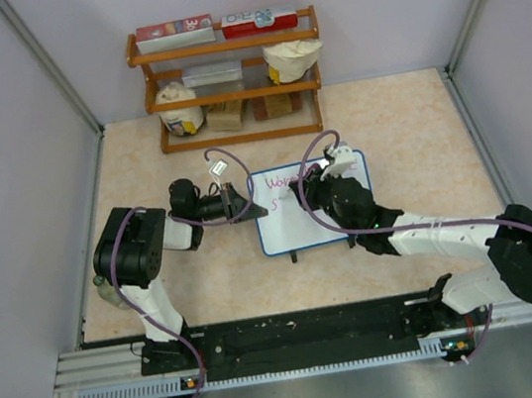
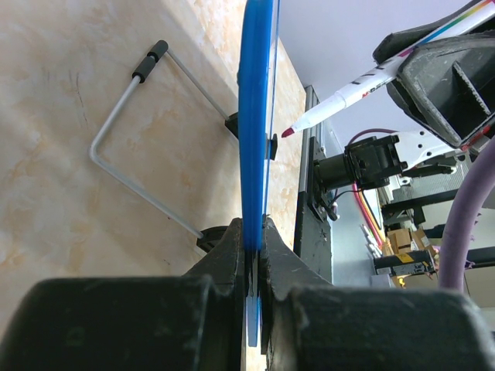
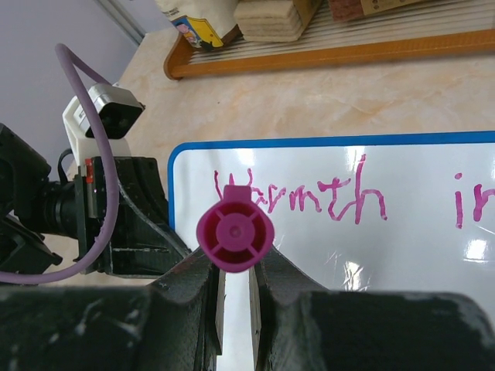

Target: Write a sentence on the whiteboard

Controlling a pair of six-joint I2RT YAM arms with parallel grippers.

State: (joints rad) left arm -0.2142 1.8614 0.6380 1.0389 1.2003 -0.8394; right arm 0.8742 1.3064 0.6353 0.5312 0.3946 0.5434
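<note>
The whiteboard (image 1: 294, 220) stands mid-table, blue-framed, with pink writing "Warmth" and further letters on it (image 3: 402, 232). My left gripper (image 1: 247, 207) is shut on the board's left edge; the left wrist view shows the blue frame (image 2: 255, 139) edge-on between my jaws. My right gripper (image 1: 303, 181) is shut on a pink marker (image 3: 235, 234), seen cap-end on in the right wrist view. In the left wrist view the marker (image 2: 356, 89) has its tip just off the board's face. The board's wire stand (image 2: 131, 154) rests on the table behind it.
A wooden shelf (image 1: 229, 84) with boxes, bags and brown blocks stands at the back of the table. Grey walls close in left and right. The arms' base rail (image 1: 307, 338) runs along the near edge.
</note>
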